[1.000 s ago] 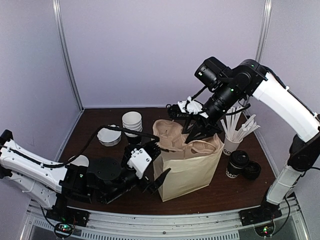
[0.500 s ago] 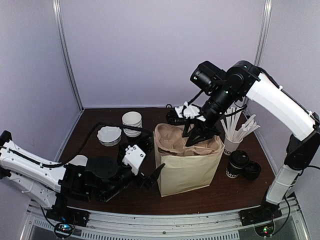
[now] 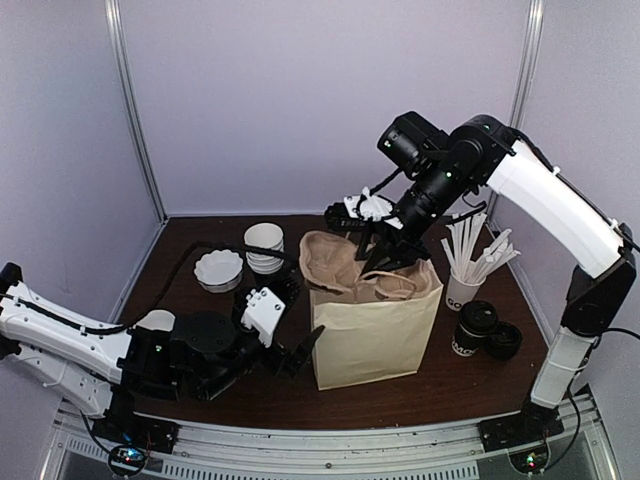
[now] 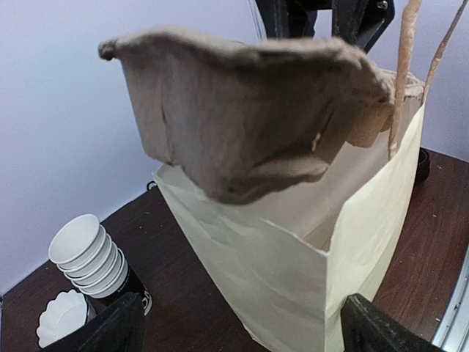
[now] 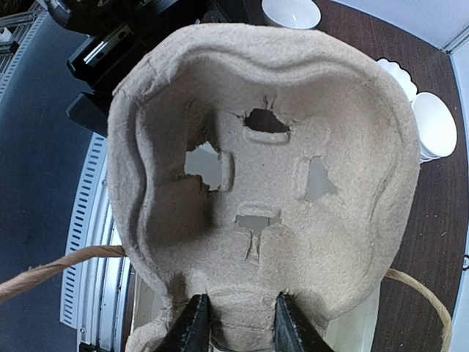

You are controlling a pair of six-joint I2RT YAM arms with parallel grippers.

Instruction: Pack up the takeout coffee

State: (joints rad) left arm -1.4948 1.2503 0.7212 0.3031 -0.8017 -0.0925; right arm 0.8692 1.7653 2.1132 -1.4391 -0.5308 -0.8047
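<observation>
The takeout coffee (image 3: pixel 473 328), a black lidded cup with white lettering, stands on the table right of the paper bag (image 3: pixel 375 335). Neither gripper touches it. My right gripper (image 3: pixel 385 262) is shut on the middle of a brown pulp cup carrier (image 3: pixel 335 262) and holds it tilted over the bag's open top. In the right wrist view the fingertips (image 5: pixel 196 323) pinch the carrier (image 5: pixel 271 161) at its narrow middle. My left gripper (image 3: pixel 297 322) is open and empty, just left of the bag (image 4: pixel 293 271), with the carrier (image 4: pixel 249 110) overhanging it.
A white lettered cup of white sticks (image 3: pixel 462 290) stands behind the coffee, and a loose black lid (image 3: pixel 503 341) lies beside it. A stack of unlidded cups (image 3: pixel 264 245) and a white scalloped dish (image 3: pixel 218 268) sit at the back left. The bag's twine handles (image 4: pixel 401 66) stick up.
My right gripper has hardly moved and still holds the carrier at the bag's mouth. My left gripper has drawn back to the left, away from the bag's side.
</observation>
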